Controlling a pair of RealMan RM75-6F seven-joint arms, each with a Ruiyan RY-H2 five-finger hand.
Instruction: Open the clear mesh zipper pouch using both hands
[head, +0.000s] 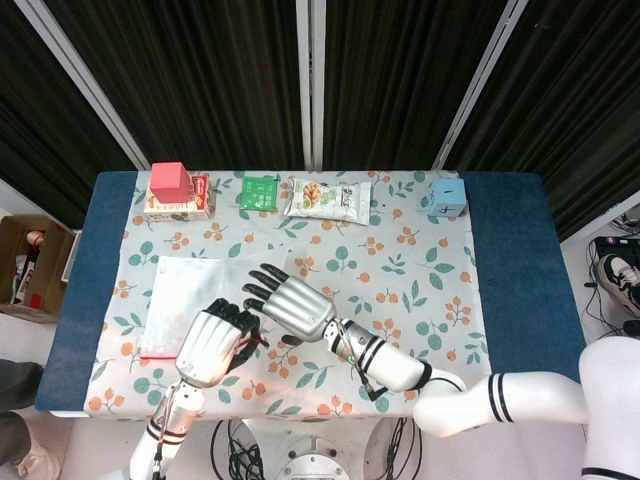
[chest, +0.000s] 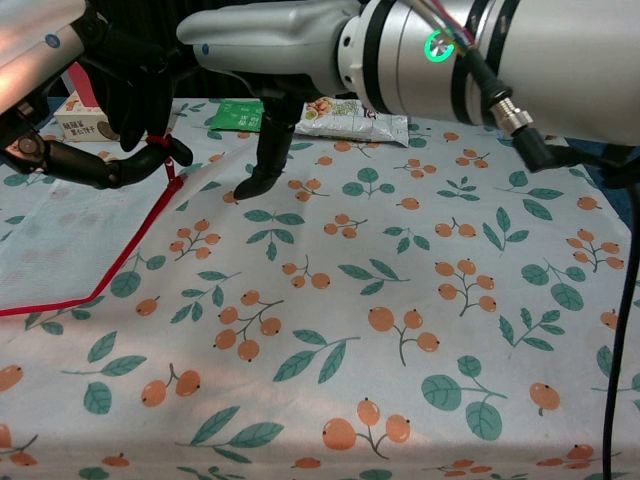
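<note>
The clear mesh pouch (head: 185, 295) with a red zipper edge lies at the left of the floral tablecloth, its near right corner lifted; it also shows as the pouch (chest: 60, 240) in the chest view. My left hand (head: 212, 342) hovers at that corner, and in the chest view this left hand (chest: 90, 90) pinches the red zipper pull (chest: 160, 143) between thumb and finger. My right hand (head: 290, 300) reaches across from the right, fingers spread, just over the pouch's right edge. The chest view shows the right hand (chest: 290, 40) holding nothing, thumb pointing down beside the pull.
Along the back edge stand a pink block (head: 170, 180) on a snack box (head: 190, 208), a green packet (head: 259, 191), a nut snack bag (head: 328, 198) and a blue cube (head: 448, 196). A cardboard box (head: 30, 265) sits on the floor to the left.
</note>
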